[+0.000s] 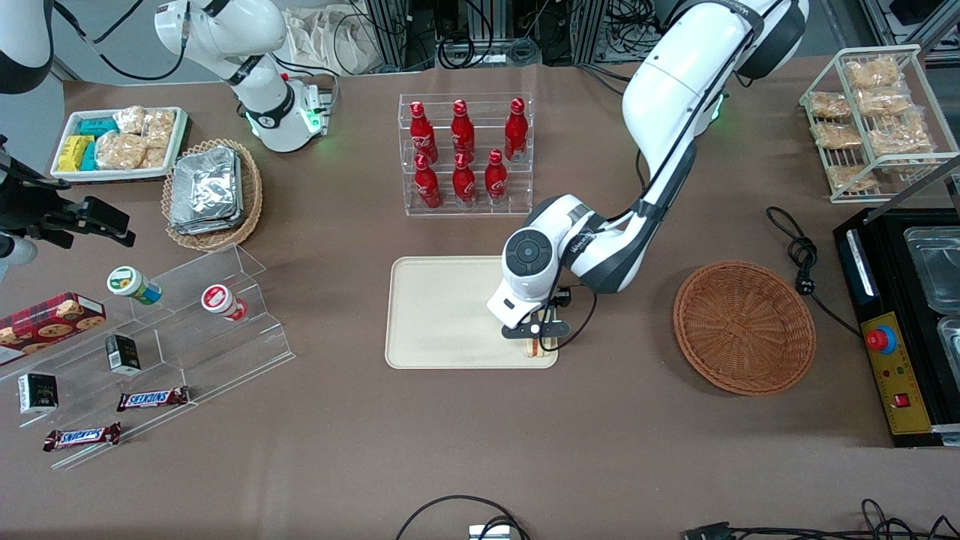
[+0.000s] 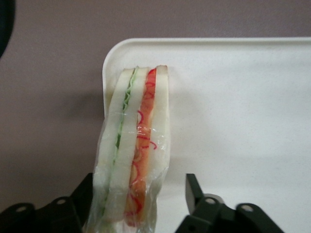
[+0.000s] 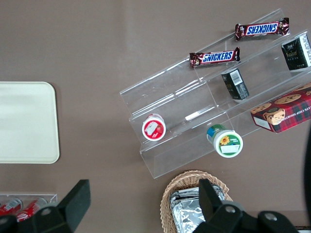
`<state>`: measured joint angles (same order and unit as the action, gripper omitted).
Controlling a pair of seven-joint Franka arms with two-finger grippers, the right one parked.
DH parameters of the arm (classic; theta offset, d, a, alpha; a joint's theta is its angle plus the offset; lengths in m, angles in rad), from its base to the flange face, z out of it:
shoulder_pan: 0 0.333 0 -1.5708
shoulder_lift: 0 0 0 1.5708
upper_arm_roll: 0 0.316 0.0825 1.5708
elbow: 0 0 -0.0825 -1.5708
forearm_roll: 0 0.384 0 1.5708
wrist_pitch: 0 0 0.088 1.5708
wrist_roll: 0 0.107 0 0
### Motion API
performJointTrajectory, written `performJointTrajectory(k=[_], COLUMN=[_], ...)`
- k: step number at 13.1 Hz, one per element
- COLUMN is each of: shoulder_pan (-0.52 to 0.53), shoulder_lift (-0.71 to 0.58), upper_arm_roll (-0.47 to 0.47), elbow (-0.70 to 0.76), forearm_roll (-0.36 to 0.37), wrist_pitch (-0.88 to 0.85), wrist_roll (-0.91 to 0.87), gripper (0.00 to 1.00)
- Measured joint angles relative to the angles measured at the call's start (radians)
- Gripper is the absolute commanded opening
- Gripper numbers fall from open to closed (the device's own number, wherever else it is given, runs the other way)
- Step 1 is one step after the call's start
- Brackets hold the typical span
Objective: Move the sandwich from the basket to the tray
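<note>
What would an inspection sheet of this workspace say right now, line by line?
Surface: brown table, largely bare between the things.
Job's things: sandwich standing on edge at a corner of the tray, the corner nearer the front camera; basket holds nothing.
Clutter: red bottles in a clear rack; foil packets in a tan basket; snack bars, cups and boxes on a clear stepped stand; white snack tray.
Grippers: gripper low over the sandwich, fingers open, one on each side of it.
Cables: black cord and plug beside the basket; loops at the table's near edge.
Surroundings: wire snack rack; black machine with a red button.
</note>
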<state>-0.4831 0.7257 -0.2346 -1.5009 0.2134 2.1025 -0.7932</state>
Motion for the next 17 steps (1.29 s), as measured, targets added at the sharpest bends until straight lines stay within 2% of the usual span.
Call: performJointTrajectory(k=[2, 4, 7, 9, 10, 12, 14, 17], shoulder_pan=[-0.001, -0.002, 0.016, 0.084, 0.128, 0.212, 0.269, 0.353], shoulder_lift=[-0.044, -0.119, -0.251, -0.337, -0.377, -0.464, -0.580, -0.754], upper_arm_roll=[0.016, 0.058, 0.175, 0.238, 0.257, 0.269, 0.267, 0.192], elbow=[0.000, -0.005, -0.031, -0.058, -0.066, -0.082, -0.136, -0.227], forearm_roll=[-0.002, -0.035, -0.140, -0.236, -0.253, -0.259, -0.259, -0.238], wrist_pitch=[0.002, 0.001, -0.007, -0.041, -0.088, -0.216, -0.323, -0.441], wrist_roll=[-0.002, -0.001, 0.110, 0.263, 0.344, 0.475, 0.516, 0.528], gripper=[1.00, 1.00, 1.00, 1.00, 1.00, 1.00, 1.00, 1.00])
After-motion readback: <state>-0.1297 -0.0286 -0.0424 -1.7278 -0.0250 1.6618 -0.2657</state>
